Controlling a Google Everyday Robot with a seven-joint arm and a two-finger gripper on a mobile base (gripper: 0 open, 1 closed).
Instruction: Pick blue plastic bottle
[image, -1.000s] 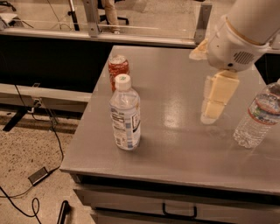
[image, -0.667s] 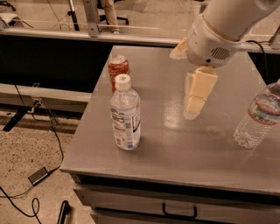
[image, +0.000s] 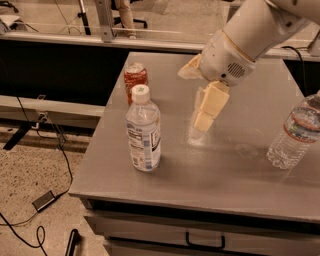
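Note:
The blue plastic bottle (image: 143, 131) stands upright near the table's front left, clear and bluish with a white cap and a white label. My gripper (image: 207, 107) hangs from the white arm above the middle of the table, to the right of the bottle and apart from it, with its cream fingers (image: 212, 105) pointing down. It holds nothing.
A red-orange can (image: 135, 78) stands just behind the blue bottle. A ribbed clear bottle (image: 294, 134) with a blue-and-red label band stands at the table's right edge. The grey table (image: 235, 165) has a drawer below. Cables and a power brick lie on the floor at left.
My gripper and arm have moved left across the table, from near the ribbed bottle toward the blue bottle. The bottles and can have not moved.

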